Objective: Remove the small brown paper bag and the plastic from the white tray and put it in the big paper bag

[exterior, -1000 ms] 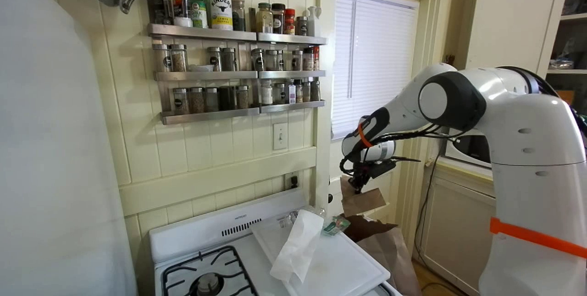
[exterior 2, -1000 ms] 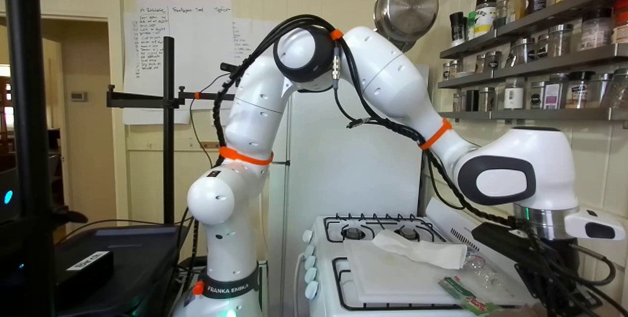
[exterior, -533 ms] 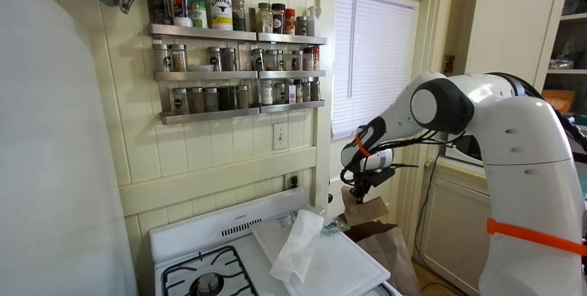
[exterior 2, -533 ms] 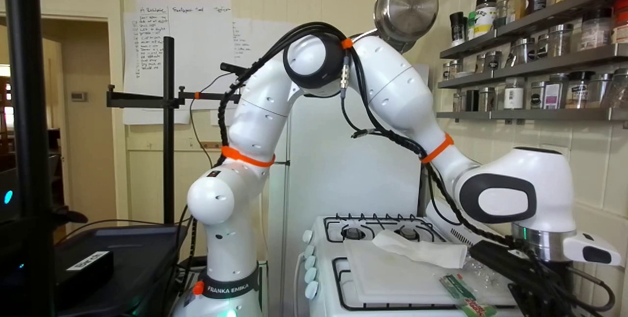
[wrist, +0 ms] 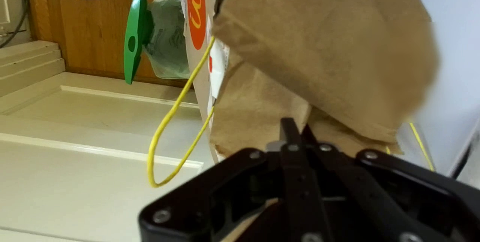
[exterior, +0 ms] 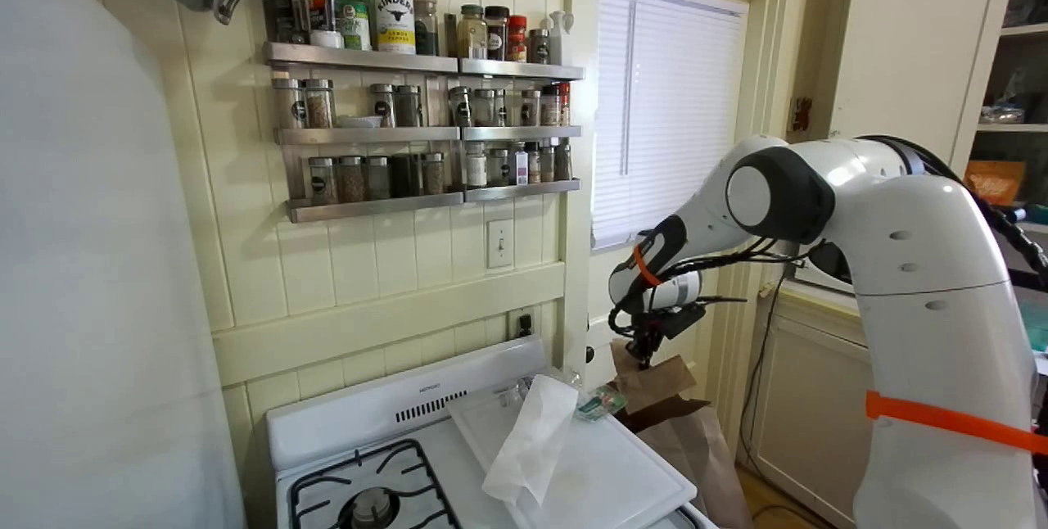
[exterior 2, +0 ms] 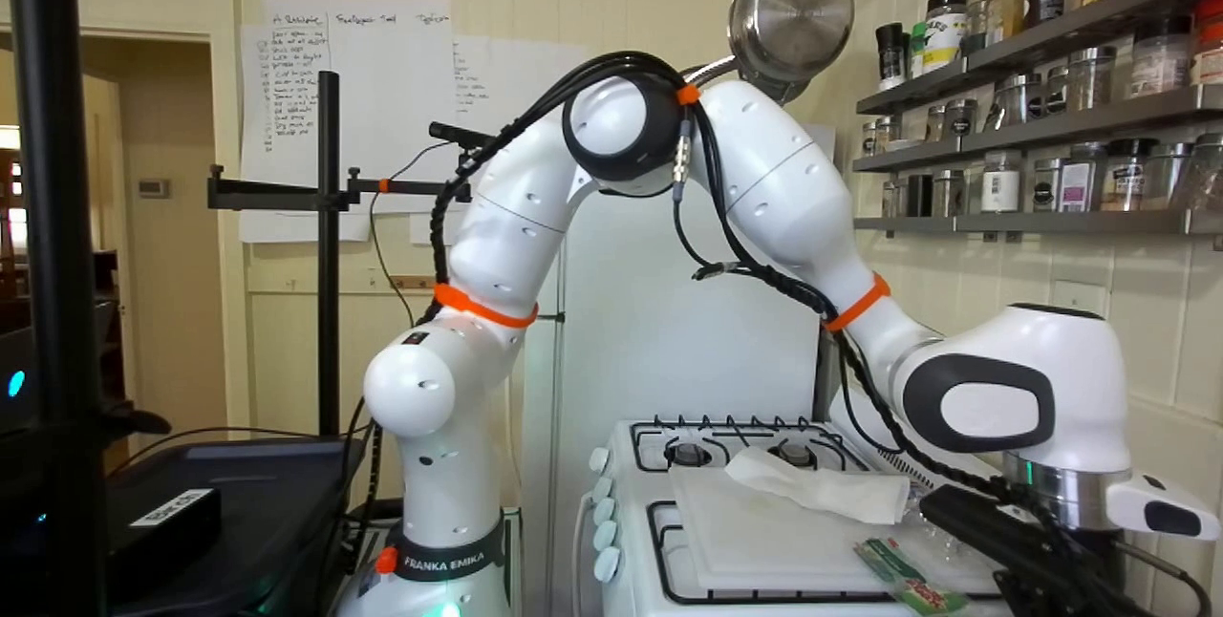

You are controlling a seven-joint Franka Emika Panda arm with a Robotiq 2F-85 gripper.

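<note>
My gripper [wrist: 299, 126] is shut on the small brown paper bag [wrist: 330, 39], which spreads beyond the fingertips in the wrist view. In an exterior view the gripper [exterior: 644, 361] holds the small bag [exterior: 659, 382] over the opening of the big paper bag [exterior: 696, 455], its lower edge at or just inside the rim. The big bag stands beside the stove. The white tray [exterior: 606, 480] lies on the stove. The plastic with a green label [exterior: 602, 403] lies at the tray's far end, and it also shows in an exterior view [exterior 2: 908, 574] with clear crumpled plastic [exterior 2: 941, 536].
A white paper towel [exterior 2: 822, 483] lies on the tray. Stove burners [exterior: 371, 506] are beside it. Spice shelves [exterior: 368, 134] hang on the wall behind. In the wrist view, a yellow cord loop [wrist: 161, 148] and a green-handled plastic item [wrist: 135, 36] show below.
My arm has come down, lowering the small brown paper bag toward the big bag's opening. The tray and towel have not moved.
</note>
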